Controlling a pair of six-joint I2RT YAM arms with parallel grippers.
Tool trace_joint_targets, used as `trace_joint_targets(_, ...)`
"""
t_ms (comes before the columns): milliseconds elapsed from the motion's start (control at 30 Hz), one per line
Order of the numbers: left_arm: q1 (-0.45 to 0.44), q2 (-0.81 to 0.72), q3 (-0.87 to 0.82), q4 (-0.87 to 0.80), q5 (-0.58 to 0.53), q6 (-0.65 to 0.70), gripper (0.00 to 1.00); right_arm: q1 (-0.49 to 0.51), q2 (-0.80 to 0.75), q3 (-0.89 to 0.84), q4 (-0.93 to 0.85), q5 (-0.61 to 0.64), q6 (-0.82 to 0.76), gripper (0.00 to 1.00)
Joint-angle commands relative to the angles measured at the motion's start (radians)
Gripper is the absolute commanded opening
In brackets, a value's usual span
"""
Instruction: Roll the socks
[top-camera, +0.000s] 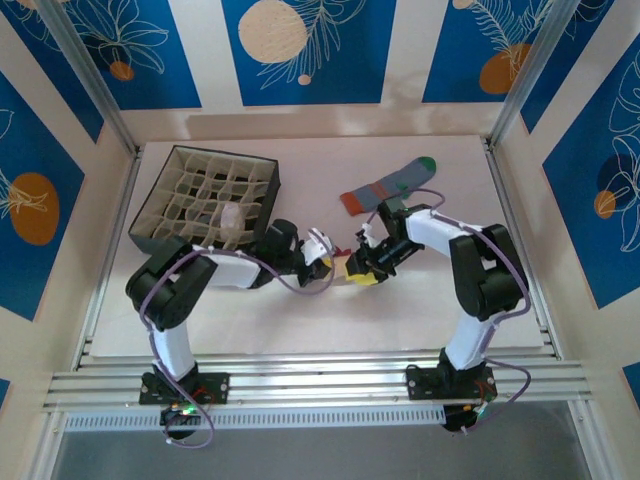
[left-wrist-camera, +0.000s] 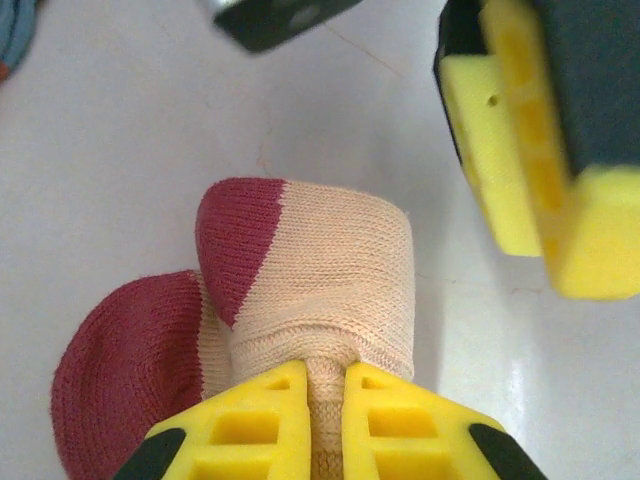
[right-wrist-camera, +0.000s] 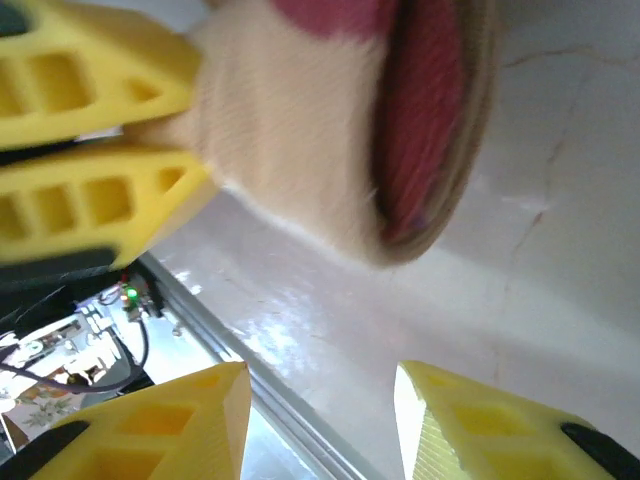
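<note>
At table centre | left jaws pinching peach sock (left-wrist-camera: 330, 260) | right jaws spread, empty, just beside it

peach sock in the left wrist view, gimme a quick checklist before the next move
1. Left gripper jaws shut on the rolled peach knit sock with maroon toe: ok.
2. Right gripper jaws open, off the sock: ok.
3. Roll fully tucked: cannot tell; a maroon end bulges out beside it.
4. Flat grey-blue sock with green toe lies apart from both arms: ok.
5. Black box with cream dividers has free cells: ok.
</note>
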Motion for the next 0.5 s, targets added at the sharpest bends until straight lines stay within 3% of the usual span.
trace_joint_targets(0,0.039,0.097,0.005,-0.206,0.110,-0.137,0.05,-0.027,-0.076,-0.015,0.062,-0.060,0.037,0.44)
trace_joint_targets(167,0.093,0.167,0.055,-0.239,0.176,-0.235,0.05,-0.057,-0.076,-0.018,0.169,0.037,0.084,0.48)
trace_joint_targets(467,0.146,0.232,0.087,-0.276,0.184,-0.316,0.05,-0.061,0.054,0.017,0.354,0.023,0.138,0.51)
